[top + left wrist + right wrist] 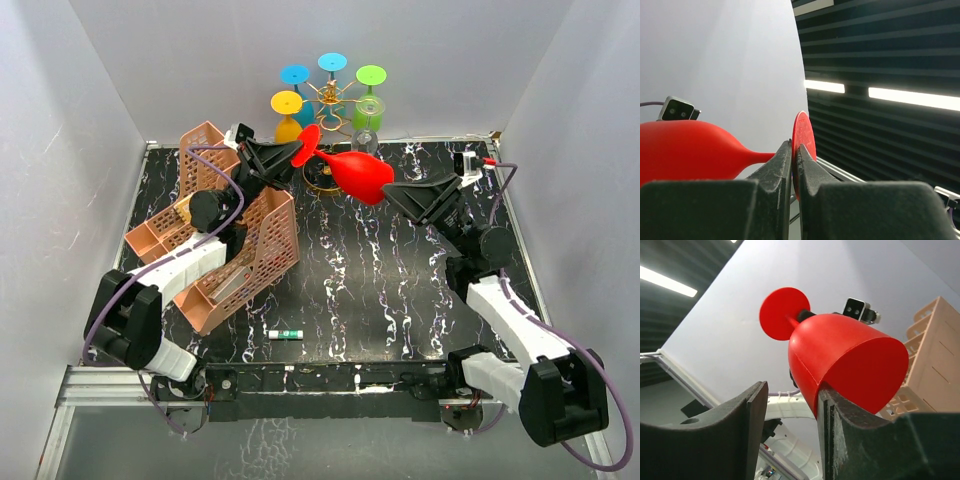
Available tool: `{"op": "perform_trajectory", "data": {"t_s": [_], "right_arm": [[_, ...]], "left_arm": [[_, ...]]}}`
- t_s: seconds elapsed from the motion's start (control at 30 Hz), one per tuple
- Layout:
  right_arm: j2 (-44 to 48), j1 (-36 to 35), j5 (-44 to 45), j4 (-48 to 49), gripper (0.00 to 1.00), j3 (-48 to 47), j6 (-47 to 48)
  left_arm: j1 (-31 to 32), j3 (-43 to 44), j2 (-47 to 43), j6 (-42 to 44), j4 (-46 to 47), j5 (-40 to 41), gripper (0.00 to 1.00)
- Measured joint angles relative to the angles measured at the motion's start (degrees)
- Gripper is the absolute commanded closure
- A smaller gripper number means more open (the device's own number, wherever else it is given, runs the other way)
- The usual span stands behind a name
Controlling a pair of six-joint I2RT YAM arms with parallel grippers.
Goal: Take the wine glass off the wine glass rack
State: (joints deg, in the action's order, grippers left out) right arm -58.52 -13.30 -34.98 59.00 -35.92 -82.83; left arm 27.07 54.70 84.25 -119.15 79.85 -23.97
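Observation:
A red wine glass point(360, 175) hangs on its side above the table, in front of the gold wire wine glass rack point(330, 100). My left gripper point(295, 155) is shut on the edge of its round foot point(803, 132), and the stem and bowl point(685, 150) reach away to the right. My right gripper point(792, 390) straddles the bowl's rim point(840, 355). One finger point(835, 425) sits inside the bowl against the wall. The other finger point(752, 420) stands apart outside it, with a gap showing. Several coloured glasses still hang on the rack, among them a blue one point(294, 75) and a green one point(371, 75).
A pink mesh organizer point(250, 240) stands at the table's left, under my left arm. A small white tube point(286, 334) lies near the front edge. Grey walls close in the back and both sides.

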Motion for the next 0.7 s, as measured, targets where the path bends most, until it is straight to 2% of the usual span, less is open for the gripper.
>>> {"op": "perform_trajectory", "data": {"t_s": [0.2,0.3,0.37,0.5,0.7], "right_arm": [[-4.3,0.3,-0.6,13.7,0.76,0.2,-6.7],[-6.8,0.3,-0.6,19.9,0.80,0.2,-10.5],[-8.3,0.3,-0.5,22.9,0.82,0.1,-12.9],[-9.7,0.3,0.1,23.4,0.92,0.1,-16.6],[-8.0,0.3,0.9,23.0,0.92,0.1,-17.8]], "left_arm": [[0.1,-0.5,1.8,-0.1,5.5,1.4,1.00],[0.6,-0.5,2.4,-0.1,8.5,1.8,1.00],[0.9,-0.6,2.9,-0.1,10.1,2.1,0.93],[0.9,-1.9,3.1,0.0,11.3,2.5,0.77],[0.8,-5.3,3.3,0.0,10.9,2.5,0.48]]}}
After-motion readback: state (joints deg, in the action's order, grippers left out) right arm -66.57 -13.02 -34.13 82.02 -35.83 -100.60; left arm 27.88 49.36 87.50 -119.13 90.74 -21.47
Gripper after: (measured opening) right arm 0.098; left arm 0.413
